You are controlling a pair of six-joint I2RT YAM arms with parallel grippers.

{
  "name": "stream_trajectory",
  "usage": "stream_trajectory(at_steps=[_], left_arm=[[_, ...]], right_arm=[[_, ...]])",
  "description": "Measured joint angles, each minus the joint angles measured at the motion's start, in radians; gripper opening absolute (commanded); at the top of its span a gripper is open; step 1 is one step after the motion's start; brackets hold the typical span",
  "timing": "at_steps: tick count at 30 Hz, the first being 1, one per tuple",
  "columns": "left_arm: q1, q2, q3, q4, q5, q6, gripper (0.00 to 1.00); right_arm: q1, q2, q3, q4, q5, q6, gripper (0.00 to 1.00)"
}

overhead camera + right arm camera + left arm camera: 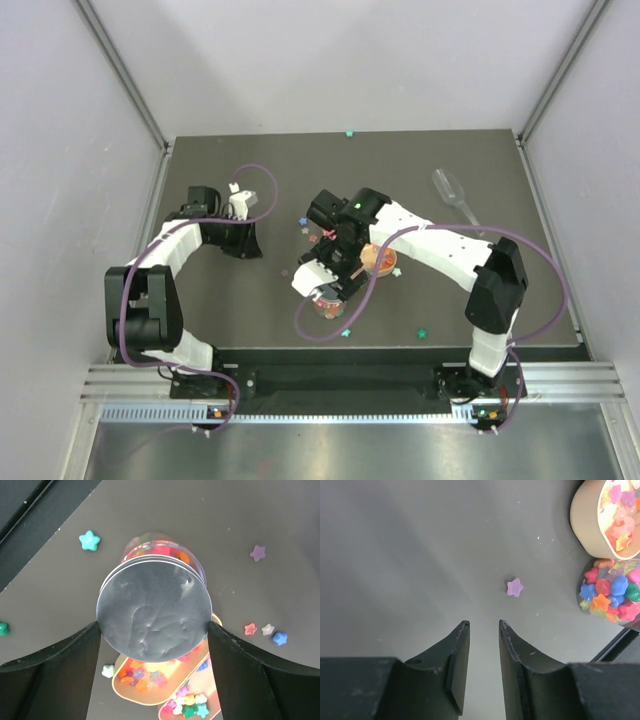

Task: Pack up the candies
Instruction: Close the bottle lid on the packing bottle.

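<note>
A clear round jar (150, 547), full of star candies, stands under a silver lid (154, 611). My right gripper (154, 627) is shut on the lid, one finger on each side; in the top view it is mid-table (325, 290). A tan dish (127, 685) holding more candies lies beside the jar. My left gripper (484, 625) is open and empty, low over the table, with a loose purple star candy (514, 587) just ahead of its fingertips. The jar (612, 595) and the dish (587, 525) show at the right of the left wrist view.
Loose candies lie scattered: a teal star (89, 540), a purple one (257, 553), and red, grey and blue ones (264, 630); a green one sits at the table's far edge (349, 132). A clear plastic scoop (455, 190) lies at the back right.
</note>
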Motion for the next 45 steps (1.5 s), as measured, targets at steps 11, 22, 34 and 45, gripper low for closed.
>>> stream_trajectory(at_steps=[11,22,34,45], left_arm=[[0.002,0.000,0.000,0.009,0.013,-0.006,0.35],[0.002,0.000,0.000,0.032,0.022,-0.015,0.35],[0.002,0.020,0.000,0.044,0.033,-0.032,0.35],[0.002,0.021,0.000,0.049,0.039,-0.033,0.35]], right_arm=[[0.020,0.038,-0.006,0.020,-0.007,0.004,0.73],[0.021,0.074,-0.011,0.033,-0.005,0.004,0.75],[0.020,0.082,-0.020,0.062,0.014,0.014,0.78],[0.011,0.082,-0.034,0.089,0.021,0.058,1.00]])
